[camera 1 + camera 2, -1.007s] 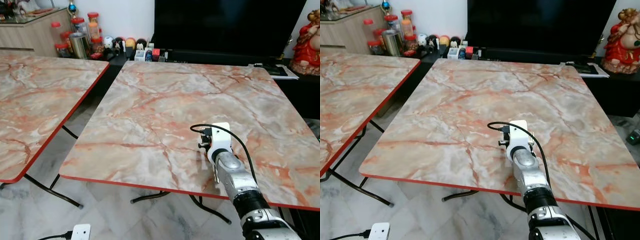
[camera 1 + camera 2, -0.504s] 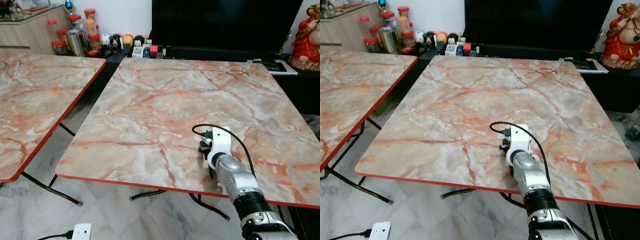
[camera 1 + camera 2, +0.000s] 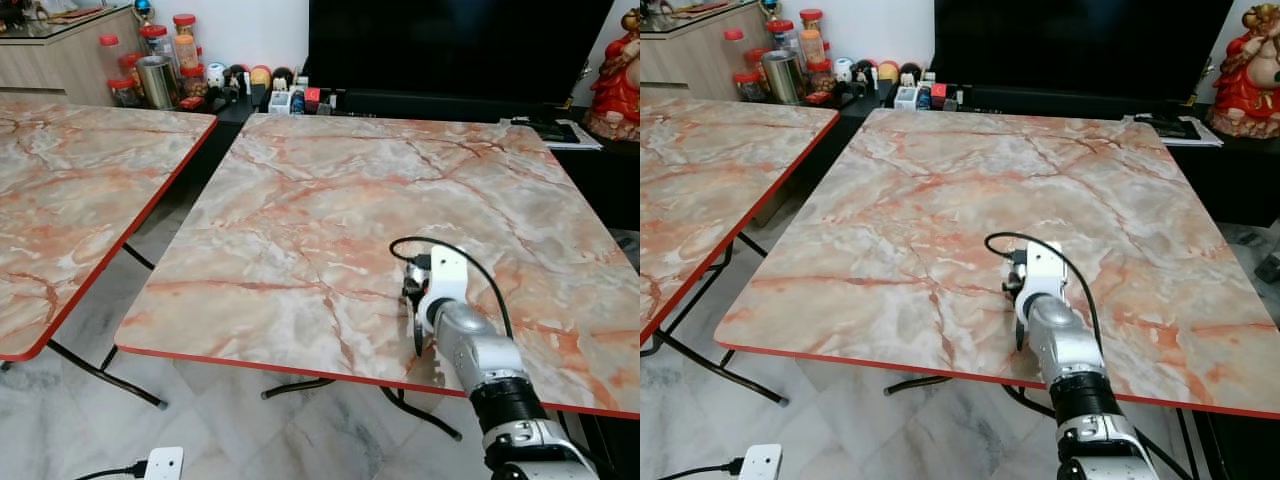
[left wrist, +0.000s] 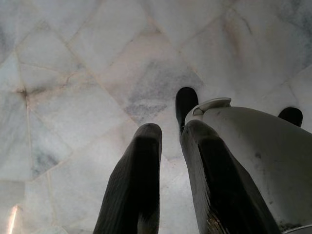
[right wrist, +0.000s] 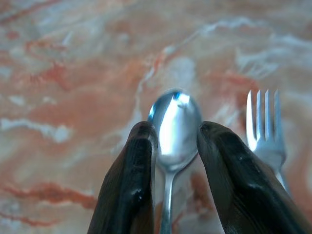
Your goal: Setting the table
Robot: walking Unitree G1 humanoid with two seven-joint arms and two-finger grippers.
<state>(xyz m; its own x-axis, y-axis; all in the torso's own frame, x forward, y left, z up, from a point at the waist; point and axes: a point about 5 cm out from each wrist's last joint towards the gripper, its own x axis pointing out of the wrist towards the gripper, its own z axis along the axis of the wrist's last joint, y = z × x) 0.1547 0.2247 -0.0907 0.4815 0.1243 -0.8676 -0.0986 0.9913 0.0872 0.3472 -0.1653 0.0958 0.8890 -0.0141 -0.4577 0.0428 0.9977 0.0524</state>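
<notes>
My right arm reaches over the near right part of the marble table (image 3: 330,190), its white wrist mount (image 3: 441,282) low above the top. In the right wrist view a silver spoon (image 5: 174,122) lies bowl-forward on the marble, its handle running back between the fingers. My right gripper (image 5: 178,127) is open; the gap is about as wide as the bowl and the fingers do not pinch the handle. A silver fork (image 5: 265,126) lies just beside the spoon, tines pointing the same way. My left gripper (image 4: 171,127) hangs idle over the floor tiles, shut.
A second marble table (image 3: 70,200) stands to the left across a narrow gap. Behind are a black TV (image 3: 450,45), jars (image 3: 160,70) and a red figurine (image 3: 615,75). My left wrist mount hangs above the floor near the table's front edge.
The head view has shifted a little. My right wrist has stayed over the same near right patch of the table, with only a slight shift.
</notes>
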